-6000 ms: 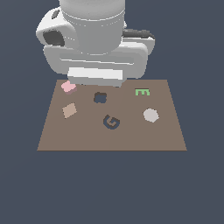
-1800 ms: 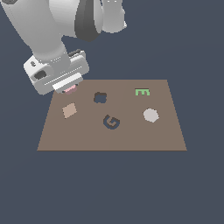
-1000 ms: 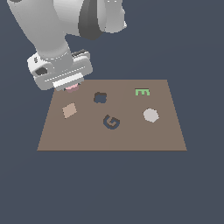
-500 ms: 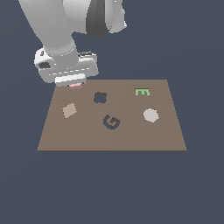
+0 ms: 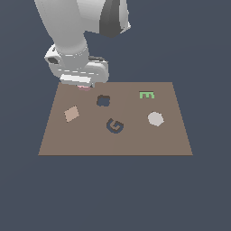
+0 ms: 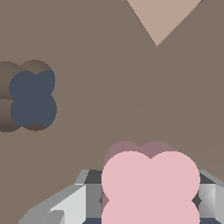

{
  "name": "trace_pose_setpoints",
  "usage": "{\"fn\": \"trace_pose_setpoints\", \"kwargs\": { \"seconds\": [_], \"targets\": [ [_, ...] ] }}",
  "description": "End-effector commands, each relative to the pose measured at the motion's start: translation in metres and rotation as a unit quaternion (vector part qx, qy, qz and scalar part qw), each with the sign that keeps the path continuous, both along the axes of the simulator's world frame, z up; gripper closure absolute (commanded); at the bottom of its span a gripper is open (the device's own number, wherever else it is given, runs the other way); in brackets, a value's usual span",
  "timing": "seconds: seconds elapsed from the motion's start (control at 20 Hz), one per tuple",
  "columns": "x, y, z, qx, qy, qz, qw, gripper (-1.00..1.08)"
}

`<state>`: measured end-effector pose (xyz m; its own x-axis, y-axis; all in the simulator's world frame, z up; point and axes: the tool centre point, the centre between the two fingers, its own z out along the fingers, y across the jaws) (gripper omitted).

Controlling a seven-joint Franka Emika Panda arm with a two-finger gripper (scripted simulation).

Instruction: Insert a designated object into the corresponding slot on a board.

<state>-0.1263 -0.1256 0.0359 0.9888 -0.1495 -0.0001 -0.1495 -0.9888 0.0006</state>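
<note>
Pincer clamps your pink block, mostly hidden under the wrist at the exterior view's upper left; slot nearby.

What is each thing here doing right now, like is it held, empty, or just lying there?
pink block: held between the gripper's fingers, above the board.
gripper: shut on the pink block.
clover slot: empty.
board: lying flat.
tan diamond tile: lying flat on the board.
grey octagon: lying flat on the board.
</note>
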Motion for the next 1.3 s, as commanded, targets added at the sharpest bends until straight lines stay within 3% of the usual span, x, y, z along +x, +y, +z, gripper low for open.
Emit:
{"fn": "trace_pose_setpoints", "kwargs": {
  "seconds": [0.0, 0.3, 0.65, 0.95, 1.25],
  "targets": [
    [0.000, 0.007, 0.001, 0.000, 0.000, -0.047, 0.9989, 1.08],
    [0.002, 0.024, 0.001, 0.000, 0.000, -0.155, 0.9879, 1.08],
    [0.009, 0.042, 0.002, 0.000, -0.001, -0.278, 0.9607, 1.08],
    [0.019, 0.056, 0.003, 0.000, -0.001, -0.379, 0.9252, 1.08],
    [0.032, 0.067, 0.003, 0.000, -0.001, -0.478, 0.8783, 1.08]
  ]
}}
